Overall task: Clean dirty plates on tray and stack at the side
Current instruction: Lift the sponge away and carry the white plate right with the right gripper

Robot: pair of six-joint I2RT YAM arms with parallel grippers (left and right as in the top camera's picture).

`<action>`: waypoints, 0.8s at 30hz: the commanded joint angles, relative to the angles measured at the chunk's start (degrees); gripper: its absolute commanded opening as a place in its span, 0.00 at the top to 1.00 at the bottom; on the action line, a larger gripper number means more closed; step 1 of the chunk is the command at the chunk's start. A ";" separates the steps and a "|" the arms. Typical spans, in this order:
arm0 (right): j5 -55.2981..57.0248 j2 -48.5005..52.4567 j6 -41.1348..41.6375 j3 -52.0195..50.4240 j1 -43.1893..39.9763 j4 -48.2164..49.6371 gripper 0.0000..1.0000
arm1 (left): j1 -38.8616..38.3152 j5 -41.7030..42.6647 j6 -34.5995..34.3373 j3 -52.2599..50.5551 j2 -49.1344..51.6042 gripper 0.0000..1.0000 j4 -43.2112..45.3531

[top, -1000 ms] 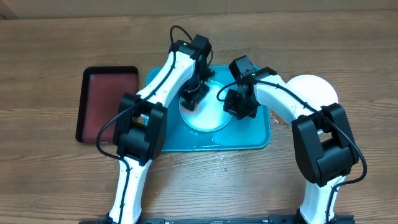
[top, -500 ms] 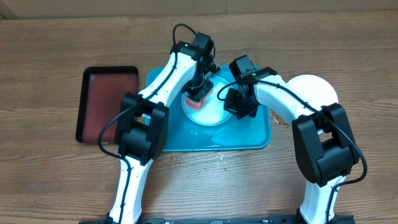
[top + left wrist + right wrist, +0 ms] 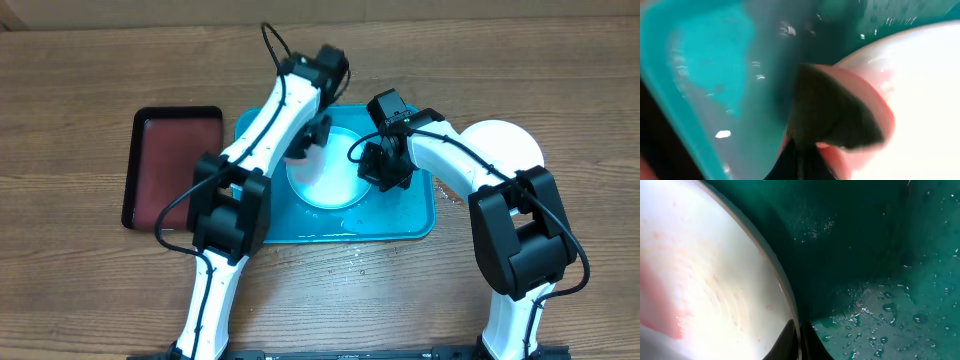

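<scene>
We take this for a robotics lab rather than a kitchen. A left arm and a right arm, both white and black with loose cables, stand at the near edge of a wood-grain bench. The kitchen things look like props: a pink sponge in the left gripper, a wet turquoise tray holding a plate, a black tray left of it, and a white plate right of it.

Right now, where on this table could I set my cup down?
The brown wooden table is bare along its far edge behind the turquoise rectangular plastic tray, and in front between the arm bases. The black tray with dark red inside holds nothing. Crowded: the left gripper and right gripper over the round plate on the turquoise tray.
</scene>
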 commanded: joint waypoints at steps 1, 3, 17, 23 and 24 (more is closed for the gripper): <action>2.05 0.33 -0.68 -1.53 0.07 -0.87 0.96 | 1.77 0.66 -2.45 11.72 -1.07 0.96 -4.02; 1.75 0.33 -1.14 -1.53 0.07 -0.90 0.96 | 2.84 2.38 -2.47 17.81 -1.22 0.96 -7.08; 6.23 -6.67 -10.29 -1.29 0.31 -7.61 0.96 | 6.88 6.23 -2.45 26.67 -1.11 0.96 -14.80; 24.24 -16.57 -7.08 -1.29 3.48 -12.61 0.96 | 6.38 8.52 -2.49 26.67 -1.09 0.96 -14.78; 29.00 -18.32 -5.99 -1.29 4.68 -13.86 0.96 | 6.38 9.11 -2.47 26.67 -1.09 0.96 -14.78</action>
